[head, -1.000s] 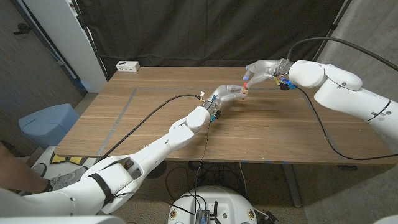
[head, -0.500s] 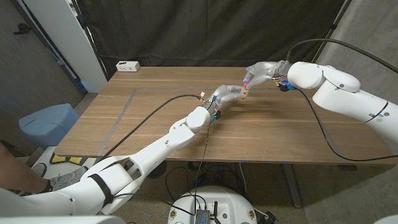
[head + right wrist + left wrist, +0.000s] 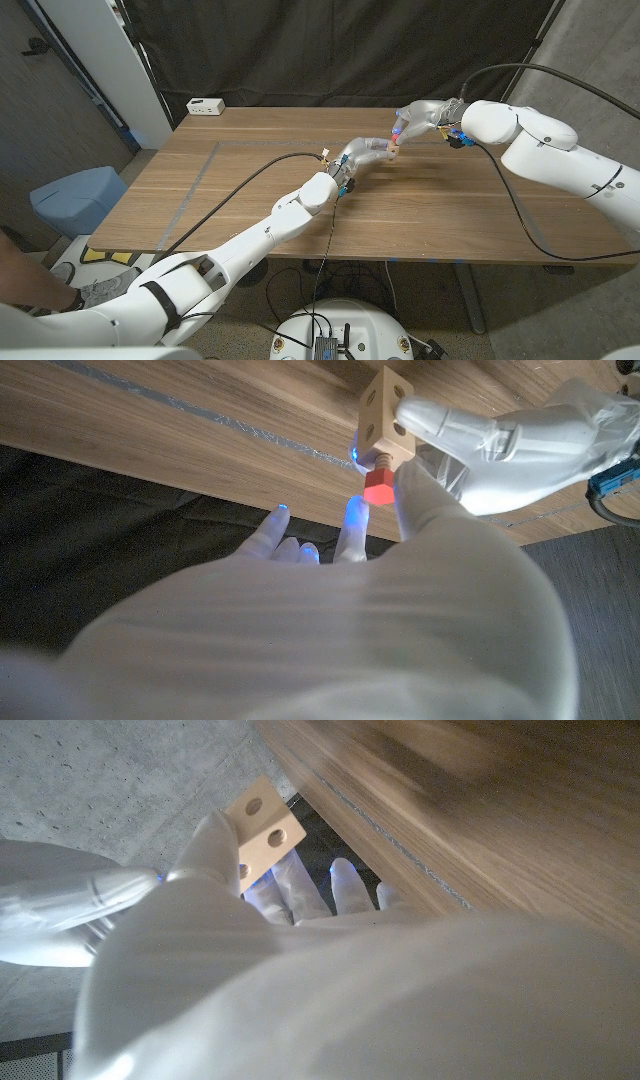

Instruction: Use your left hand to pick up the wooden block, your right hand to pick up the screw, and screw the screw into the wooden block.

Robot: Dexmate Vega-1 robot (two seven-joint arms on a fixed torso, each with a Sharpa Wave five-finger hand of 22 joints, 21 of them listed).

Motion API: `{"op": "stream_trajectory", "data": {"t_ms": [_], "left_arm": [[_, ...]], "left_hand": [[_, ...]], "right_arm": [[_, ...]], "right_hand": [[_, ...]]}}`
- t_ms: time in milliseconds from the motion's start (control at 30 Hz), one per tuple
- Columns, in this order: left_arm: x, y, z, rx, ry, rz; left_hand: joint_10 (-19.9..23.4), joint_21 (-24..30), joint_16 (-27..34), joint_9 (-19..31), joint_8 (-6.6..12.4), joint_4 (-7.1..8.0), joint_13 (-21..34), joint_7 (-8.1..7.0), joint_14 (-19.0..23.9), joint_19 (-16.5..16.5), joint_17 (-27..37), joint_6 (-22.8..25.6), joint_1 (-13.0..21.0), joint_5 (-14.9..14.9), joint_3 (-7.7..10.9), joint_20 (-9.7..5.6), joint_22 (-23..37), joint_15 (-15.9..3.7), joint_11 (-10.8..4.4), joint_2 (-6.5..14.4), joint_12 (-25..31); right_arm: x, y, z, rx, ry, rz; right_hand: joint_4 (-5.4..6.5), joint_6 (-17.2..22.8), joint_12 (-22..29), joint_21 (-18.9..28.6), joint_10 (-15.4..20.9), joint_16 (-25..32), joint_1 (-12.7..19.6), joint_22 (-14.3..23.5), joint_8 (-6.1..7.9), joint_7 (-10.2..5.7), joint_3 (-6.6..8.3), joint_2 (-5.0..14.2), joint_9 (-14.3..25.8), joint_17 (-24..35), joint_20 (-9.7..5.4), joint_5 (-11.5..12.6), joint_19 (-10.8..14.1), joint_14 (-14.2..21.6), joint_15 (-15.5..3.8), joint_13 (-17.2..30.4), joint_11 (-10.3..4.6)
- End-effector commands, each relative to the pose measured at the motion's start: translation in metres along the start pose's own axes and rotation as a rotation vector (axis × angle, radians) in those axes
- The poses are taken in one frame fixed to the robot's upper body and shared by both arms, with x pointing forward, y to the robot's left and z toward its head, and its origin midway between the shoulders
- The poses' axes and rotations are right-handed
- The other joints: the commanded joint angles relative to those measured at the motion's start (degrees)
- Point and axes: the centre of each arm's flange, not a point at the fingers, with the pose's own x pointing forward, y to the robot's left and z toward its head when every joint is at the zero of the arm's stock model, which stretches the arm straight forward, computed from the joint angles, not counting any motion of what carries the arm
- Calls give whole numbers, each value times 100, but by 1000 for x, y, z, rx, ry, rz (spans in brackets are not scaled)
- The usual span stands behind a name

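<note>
Wooden block [image 3: 384,420], pale, with round holes in its faces: held above the tabletop [image 3: 250,190] just right of centre in the upper half of the head frame, pinched at the fingertips of the left hand [image 3: 368,151]. In the left wrist view the block [image 3: 262,826] sits at the tip of that hand [image 3: 300,970], fingers closed on it. Screw [image 3: 378,486], red-headed: its shank enters the block's underside in the right wrist view, head just beside the right hand's fingers [image 3: 352,525]. Right hand [image 3: 420,115] meets the left hand at the block; whether it actually grips the screw cannot be told. White power strip [image 3: 205,105]: far left corner of tabletop.
</note>
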Motion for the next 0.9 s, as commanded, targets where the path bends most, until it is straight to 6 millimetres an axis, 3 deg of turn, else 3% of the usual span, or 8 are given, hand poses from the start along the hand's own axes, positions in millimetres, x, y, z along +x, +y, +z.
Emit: {"op": "stream_trajectory", "data": {"t_ms": [33, 900], "left_arm": [[-2, 1, 0, 0, 1, -1], [0, -1, 0, 1, 4, -6]], "left_hand": [[78, 18, 8, 14, 56, 27, 196, 31, 46, -4, 1, 156, 100, 25, 9, 7, 20, -456, -3, 175, 29], [92, 26, 14, 14, 64, 20, 201, 41, 72, 18, -2, 177, 113, 28, 11, -2, 20, -454, -4, 177, 34]], "right_arm": [[1, 2, 0, 5, 5, -9], [2, 6, -1, 15, 16, -30]], "right_hand": [[55, 90, 40, 38, 76, 33, -64, 11, 67, -4, 4, -16, 30, 26, -13, -4, 72, 86, -6, 12, -3], [74, 598, 59, 47, 360, 89, -150, 12, 433, -39, 28, 14, 162, 65, -52, 20, 232, 282, -72, 15, -43]]}}
